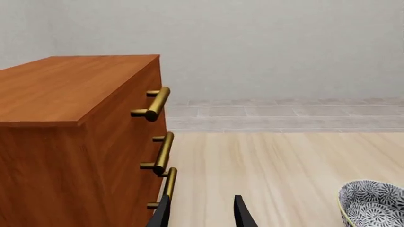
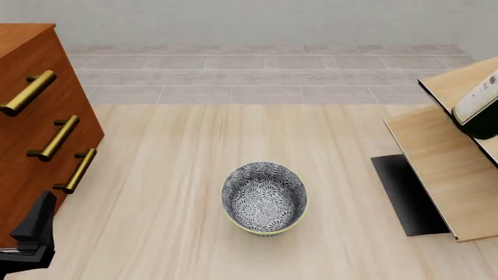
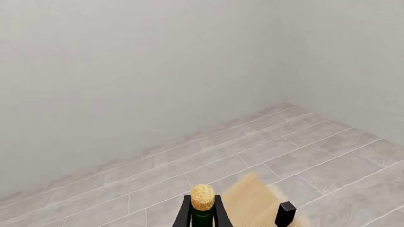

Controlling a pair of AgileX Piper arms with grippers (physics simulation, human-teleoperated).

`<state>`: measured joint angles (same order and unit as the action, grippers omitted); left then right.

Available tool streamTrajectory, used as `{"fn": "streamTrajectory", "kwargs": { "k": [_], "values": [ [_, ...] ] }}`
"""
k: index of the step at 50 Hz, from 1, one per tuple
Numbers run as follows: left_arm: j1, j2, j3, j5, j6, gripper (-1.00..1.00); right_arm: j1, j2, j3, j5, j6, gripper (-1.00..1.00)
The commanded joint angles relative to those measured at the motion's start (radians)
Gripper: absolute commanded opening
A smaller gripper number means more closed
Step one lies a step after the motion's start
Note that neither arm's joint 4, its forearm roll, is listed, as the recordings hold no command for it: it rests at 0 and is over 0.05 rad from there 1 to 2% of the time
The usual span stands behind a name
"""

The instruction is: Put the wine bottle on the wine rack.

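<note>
Only my right wrist view shows the cork-stoppered dark green bottle [image 3: 203, 208] beside the right gripper's [image 3: 235, 213] parted fingers, grip uncertain; the front view shows its white label above the pale-wood rack [image 2: 442, 175]; the left gripper [image 1: 200, 213] gapes empty.

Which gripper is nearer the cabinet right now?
Left. The left gripper sits open right beside the cabinet, next to its lowest handles. The right gripper is across the table at the wine rack, around the wine bottle.

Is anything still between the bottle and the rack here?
Nothing visible: the bottle is already just above the rack panels at the front view's right edge. The bowl sits mid-table, well clear.
</note>
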<state>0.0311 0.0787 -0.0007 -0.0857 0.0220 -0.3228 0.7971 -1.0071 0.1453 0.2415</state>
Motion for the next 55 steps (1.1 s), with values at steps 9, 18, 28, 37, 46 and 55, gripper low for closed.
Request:
{"fn": "streamTrajectory", "kwargs": {
  "k": [9,18,28,37,46,55],
  "values": [
    [-0.004,0.01,0.0,-0.012,0.001,1.0,-0.057,0.028,0.022,-0.045,0.079,-1.0],
    [-0.005,0.006,0.0,-0.005,0.004,1.0,-0.082,0.035,0.046,-0.061,0.095,-1.0],
    [-0.008,0.01,0.0,-0.006,0.003,1.0,-0.091,0.05,0.061,-0.075,0.096,-1.0],
    [-0.01,0.01,0.0,-0.003,0.004,1.0,-0.099,0.071,0.073,-0.093,0.097,-1.0],
    [-0.01,0.024,0.001,-0.014,0.007,1.0,-0.118,0.109,0.099,-0.135,0.105,-1.0],
    [-0.014,0.026,0.0,-0.011,0.01,1.0,-0.131,0.138,0.1,-0.155,0.114,-1.0]
  ]
}}
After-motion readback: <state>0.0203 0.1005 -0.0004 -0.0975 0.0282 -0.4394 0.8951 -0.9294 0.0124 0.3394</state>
